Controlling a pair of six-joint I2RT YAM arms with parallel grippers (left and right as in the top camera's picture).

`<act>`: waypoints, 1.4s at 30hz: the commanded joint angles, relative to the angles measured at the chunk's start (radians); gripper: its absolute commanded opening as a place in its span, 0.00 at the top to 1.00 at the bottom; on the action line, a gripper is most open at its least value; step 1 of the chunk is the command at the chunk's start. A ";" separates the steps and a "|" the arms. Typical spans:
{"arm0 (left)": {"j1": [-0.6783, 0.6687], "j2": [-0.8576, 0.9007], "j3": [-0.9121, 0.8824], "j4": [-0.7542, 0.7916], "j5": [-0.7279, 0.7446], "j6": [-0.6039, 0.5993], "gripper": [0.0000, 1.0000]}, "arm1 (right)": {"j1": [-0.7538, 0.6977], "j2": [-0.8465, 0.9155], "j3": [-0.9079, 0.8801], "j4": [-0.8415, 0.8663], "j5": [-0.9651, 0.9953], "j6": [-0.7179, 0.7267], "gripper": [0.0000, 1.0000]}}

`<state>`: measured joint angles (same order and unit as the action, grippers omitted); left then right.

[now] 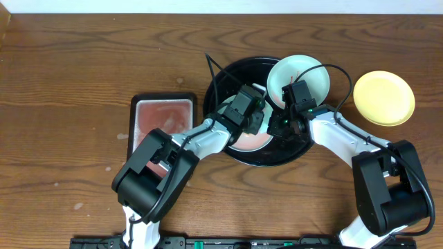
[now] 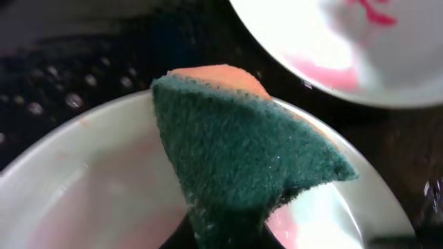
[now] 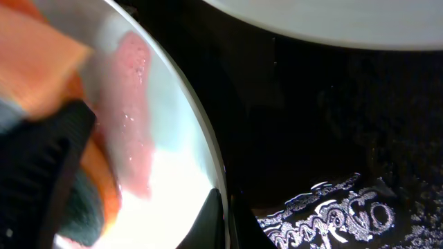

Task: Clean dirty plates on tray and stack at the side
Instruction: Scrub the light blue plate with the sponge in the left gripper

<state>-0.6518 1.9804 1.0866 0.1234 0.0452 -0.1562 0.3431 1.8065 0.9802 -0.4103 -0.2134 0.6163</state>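
Table (image 1: 69, 69): wood, is showing its grain, smooth with a low sheen.
Tray (image 1: 275, 156): black, is shining glossy, with wet droplets glinting.
Lower plate (image 2: 83, 180): smooth plastic, is glistening wet under a pink film.
Upper plate (image 1: 304, 72): smooth pale plastic, is carrying red smears.
Yellow plate (image 1: 384, 97): smooth plastic, is looking matt.
Sponge (image 2: 235, 152): rough green scouring fibre, is lying over orange foam.

Right gripper (image 3: 223, 220) pinches rim of smeared plate (image 3: 173, 159) (pink streak, wet). Orange-green sponge (image 3: 41, 69) on it far left, second plate (image 3: 332, 24) up top, black tray (image 3: 311, 124) beneath.

White links (image 1: 332, 135), black joints (image 1: 387, 190), cables (image 1: 337, 68)
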 commanded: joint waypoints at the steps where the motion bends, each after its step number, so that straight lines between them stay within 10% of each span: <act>1: 0.038 0.023 0.026 0.017 -0.044 0.013 0.93 | 0.025 0.031 -0.013 -0.024 0.006 -0.028 0.99; 20: 0.077 0.016 0.032 -0.251 0.042 -0.004 0.93 | 0.025 0.031 -0.013 -0.023 0.007 -0.027 0.99; 34: 0.019 0.039 0.032 0.023 0.152 -0.040 0.93 | 0.025 0.031 -0.013 -0.017 0.006 -0.027 0.99; 42: 0.028 0.039 0.032 0.073 -0.036 -0.039 0.93 | 0.025 0.031 -0.013 -0.022 0.006 -0.027 0.99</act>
<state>-0.6304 2.0079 1.1275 0.1909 0.1116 -0.1867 0.3466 1.8065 0.9810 -0.4107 -0.2131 0.6159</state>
